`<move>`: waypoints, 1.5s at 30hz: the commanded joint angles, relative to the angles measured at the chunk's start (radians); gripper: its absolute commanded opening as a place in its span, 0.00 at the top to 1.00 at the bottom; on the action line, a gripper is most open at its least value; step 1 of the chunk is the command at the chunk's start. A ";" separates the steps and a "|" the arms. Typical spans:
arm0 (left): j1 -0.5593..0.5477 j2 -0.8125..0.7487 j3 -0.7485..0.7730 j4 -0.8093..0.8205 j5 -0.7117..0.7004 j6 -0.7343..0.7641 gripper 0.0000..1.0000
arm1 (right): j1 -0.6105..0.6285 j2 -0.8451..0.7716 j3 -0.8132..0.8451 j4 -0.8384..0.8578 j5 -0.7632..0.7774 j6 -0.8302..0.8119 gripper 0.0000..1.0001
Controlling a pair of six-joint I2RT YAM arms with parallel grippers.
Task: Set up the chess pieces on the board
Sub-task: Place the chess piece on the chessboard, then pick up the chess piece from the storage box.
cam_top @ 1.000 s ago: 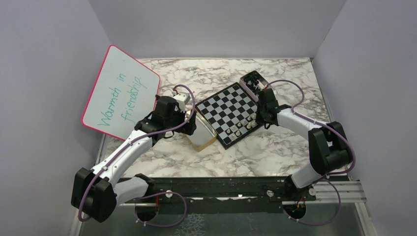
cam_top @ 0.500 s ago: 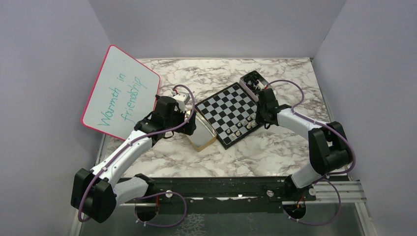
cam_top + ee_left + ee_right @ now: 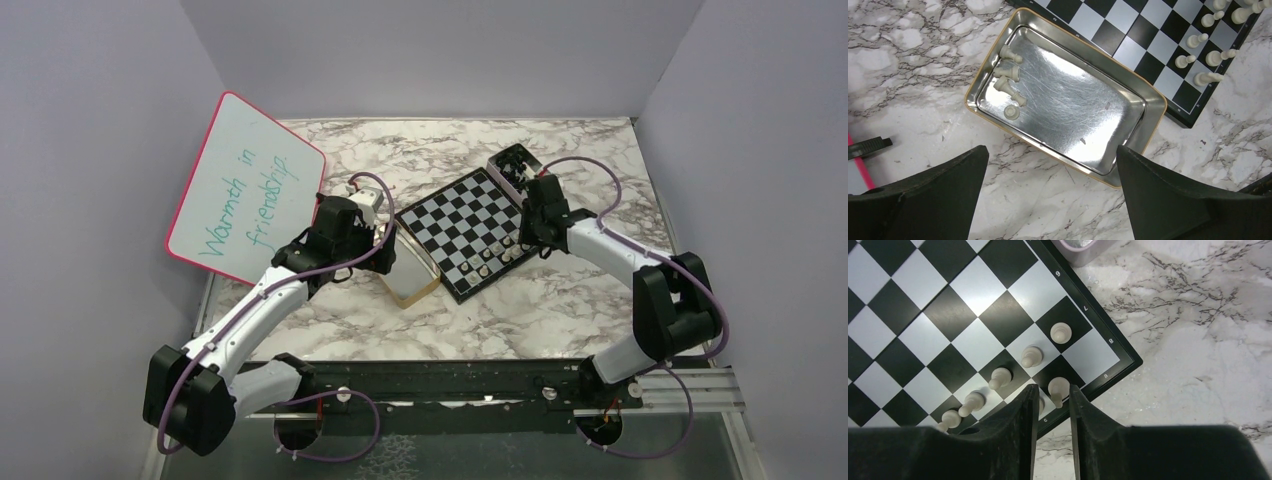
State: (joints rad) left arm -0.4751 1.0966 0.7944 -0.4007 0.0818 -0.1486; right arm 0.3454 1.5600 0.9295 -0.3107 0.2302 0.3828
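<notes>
The board (image 3: 455, 222) lies tilted in mid-table. Several pale chess pieces (image 3: 490, 262) stand along its near corner. In the right wrist view a row of pale pawns (image 3: 1030, 356) runs diagonally across the board (image 3: 968, 295). My right gripper (image 3: 1054, 390) hangs over the edge row, narrowly open, and a pale piece (image 3: 1058, 386) stands on a square between its tips. Another piece (image 3: 1041, 405) is half hidden by the left finger. My left gripper (image 3: 1052, 155) is wide open over the marble beside a silver tin (image 3: 1148, 100), which holds several pale pieces (image 3: 1010, 85).
A pink-framed whiteboard (image 3: 245, 190) leans at the left. A pinkish tin (image 3: 513, 165) with dark pieces sits at the board's far right corner. The silver tin (image 3: 410, 275) touches the board's left edge. Purple walls enclose the marble table (image 3: 560, 300).
The right gripper's fingers have spread a little around the pale piece on the edge row, and the right arm's elbow has shifted slightly. The left arm has hardly moved.
</notes>
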 commanded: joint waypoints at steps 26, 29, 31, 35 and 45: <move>0.018 0.247 0.175 -0.089 -0.278 -0.024 0.40 | -0.005 -0.635 -0.126 -0.034 -0.394 -0.057 0.10; 0.018 0.274 0.184 -0.048 -0.237 -0.018 0.46 | -0.004 -0.643 -0.132 -0.044 -0.387 -0.061 0.10; 0.018 0.302 0.204 -0.043 -0.224 -0.029 0.51 | -0.004 -0.644 -0.132 -0.048 -0.386 -0.062 0.10; 0.018 0.354 0.235 -0.043 -0.206 -0.046 0.55 | -0.005 -0.649 -0.141 -0.043 -0.395 -0.065 0.10; 0.018 0.407 0.266 -0.069 -0.197 -0.081 0.62 | -0.005 -0.622 -0.137 -0.036 -0.397 -0.081 0.10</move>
State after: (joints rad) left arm -0.4637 1.4841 1.0256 -0.4606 -0.1341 -0.2058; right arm 0.3450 0.9298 0.7902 -0.3744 -0.1448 0.3202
